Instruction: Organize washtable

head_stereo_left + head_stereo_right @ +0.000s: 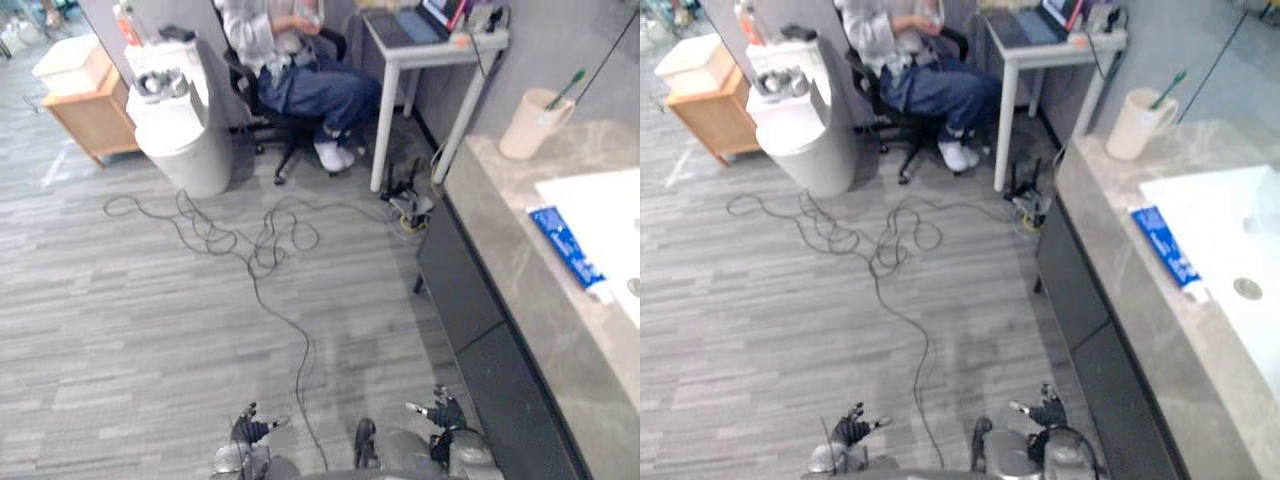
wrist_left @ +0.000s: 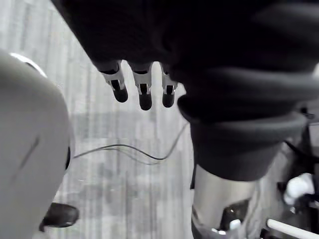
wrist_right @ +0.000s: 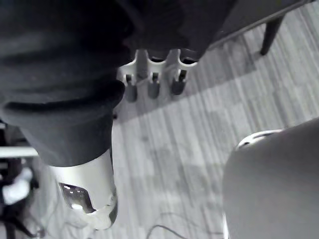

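Washtable bearing: from your right hand (image 1: 445,410) the grey marbled stone washtable (image 1: 515,290), with its dark front, lies to the right and ahead, well apart. Nothing on it is within a grasp yet.
Right hand: it hangs low at your side, fingers (image 3: 152,87) straight and relaxed, holding nothing.
Left hand: your left hand (image 1: 250,428) hangs the same way, fingers (image 2: 144,94) loose and empty. It is farther from the counter (so the right arm is the natural one to lead).
Nearest item: a flat blue toothpaste tube (image 1: 565,245) lies on the stone at the rim of the white basin (image 1: 610,215). Its long axis runs along the counter away from you, white cap end toward you.
Farther item: a beige cup (image 1: 530,125) holding a green toothbrush (image 1: 567,85) stands upright at the counter's far corner.
Next move, as I judge it: turn and step right to face the counter before you raise an arm.
Beyond: a seated person (image 1: 300,60) on a black chair by a white desk (image 1: 430,50), well clear of your reach.
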Tool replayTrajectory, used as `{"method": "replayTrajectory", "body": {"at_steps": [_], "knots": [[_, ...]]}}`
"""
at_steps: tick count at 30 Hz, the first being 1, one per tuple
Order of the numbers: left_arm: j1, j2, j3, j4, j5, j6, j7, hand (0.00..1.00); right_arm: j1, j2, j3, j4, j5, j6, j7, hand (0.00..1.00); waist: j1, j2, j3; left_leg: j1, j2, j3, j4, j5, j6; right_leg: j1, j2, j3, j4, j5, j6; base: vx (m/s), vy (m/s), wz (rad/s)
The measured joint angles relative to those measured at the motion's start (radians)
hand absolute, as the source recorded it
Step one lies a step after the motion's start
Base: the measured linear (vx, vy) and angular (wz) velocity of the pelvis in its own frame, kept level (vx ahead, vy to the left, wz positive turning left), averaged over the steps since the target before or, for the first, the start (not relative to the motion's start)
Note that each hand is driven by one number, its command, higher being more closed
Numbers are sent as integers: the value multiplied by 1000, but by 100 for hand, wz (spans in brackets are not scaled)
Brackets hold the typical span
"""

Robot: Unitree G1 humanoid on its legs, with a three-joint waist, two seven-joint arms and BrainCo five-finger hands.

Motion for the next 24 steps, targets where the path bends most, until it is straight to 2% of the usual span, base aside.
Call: {"method": "replayTrajectory", "body": {"at_steps": [2, 4, 6, 7, 8, 9, 10, 11, 13, 15, 17, 19, 21, 22, 23, 24], "knots": [[0, -10, 6, -16, -1, -1, 0, 0, 10, 2, -3, -2, 7, 4, -1, 0, 17, -5, -2, -51, 11, 21, -4, -7, 13, 35, 4, 51, -12, -6, 4, 265, 3, -93], [0, -9, 8, -28, -1, -4, 0, 0, 14, 5, -5, -2, 23, 9, -2, 0, 21, -14, -3, -103, -3, 12, -104, -21, 36, 57, 3, 117, -35, -6, 10, 251, 74, -102], [-5, -9, 14, -29, -2, -4, 1, 0, 15, 6, -9, -1, 28, 18, -1, 0, 28, -20, -5, -129, -61, -74, -290, -23, 40, 72, -9, 199, -46, -8, 29, 235, 157, -118], [-12, -9, 13, -28, -6, -5, 1, 0, 14, 7, -13, 1, 28, 19, -2, 0, 42, -24, -6, -141, -109, -177, -420, -20, 35, 69, -19, 259, -50, -13, 45, 250, 246, -145], [-17, -10, 11, -25, -11, -5, 1, 0, 14, 6, -15, 14, 32, 19, -2, 0, 43, -27, -10, -143, -150, -283, -530, -10, 29, 63, -24, 308, -53, -22, 63, 234, 262, -144], [-17, -10, 8, -25, -11, -6, 2, 0, 15, 6, -15, 15, 29, 21, -3, 0, 44, -24, -12, -144, -155, -315, -569, -5, 25, 64, -22, 328, -54, -29, 77, 219, 297, -124], [-17, -13, -1, -17, -12, -7, 1, 0, 19, 4, -15, 11, 29, 21, -4, 0, 43, -13, -20, -143, -146, -312, -600, 19, 42, 68, -15, 369, -49, -47, 103, 341, 448, -121], [-16, -9, 0, -15, -12, -4, 0, 0, 24, 12, -16, 9, 28, 22, -3, 0, 45, -13, -37, -125, -141, -282, -592, 95, 45, 68, -22, 418, -32, -70, 130, 367, 476, -116], [-17, 12, 0, -15, -14, -3, 2, 0, 47, 42, -13, 4, 26, 22, -1, 0, 48, -73, -69, -110, -177, -201, -591, 66, 71, 51, -77, 432, -21, -73, 155, 345, 422, -104], [-24, 18, -2, -8, -13, -2, 2, 0, 47, 61, -13, 5, 25, 23, 0, 0, 47, -93, -80, -80, -188, -119, -605, 53, 92, 25, -100, 449, -11, -45, 202, 242, 319, -108], [-27, 18, -10, 9, -11, 4, 2, 0, 45, 63, -12, 3, 22, 22, 1, 0, 51, -93, -80, 3, -190, -20, -655, 47, 103, -14, -109, 410, 78, -13, 241, 144, 242, -120], [-28, 18, -10, 25, -11, 5, 2, 0, 39, 58, -13, -1, 21, 21, 0, 0, 44, -86, -77, 66, -190, 50, -689, 42, 112, -62, -137, 261, 171, -19, 236, 84, 175, -104], [-29, 19, -9, 30, -12, 5, 2, 0, 24, 55, -12, -6, 20, 18, 0, 0, 43, -73, -77, 105, -184, 137, -738, 42, 112, -122, -168, 30, 206, -32, 198, 78, 126, -96], [-34, 19, -9, 31, -12, 6, 2, 0, 16, 55, -11, -3, 20, 18, 0, 0, 41, -71, -75, 106, -184, 154, -745, 42, 111, -134, -174, -22, 190, -24, 181, 80, 31, -89], [-49, 20, -13, 53, -12, 6, 2, 0, -2, 54, -8, 13, 20, 17, 1, 0, 41, -67, -73, 106, -187, 179, -756, 42, 111, -149, -179, -128, 131, 20, 137, 103, -51, -90], [-53, 18, -16, 78, -15, 17, 1, 0, -18, 45, 3, 32, 17, 17, 1, 0, 42, -57, -69, 109, -193, 188, -765, 42, 110, -144, -179, -208, 90, 31, 109, 123, -77, -91]]}}
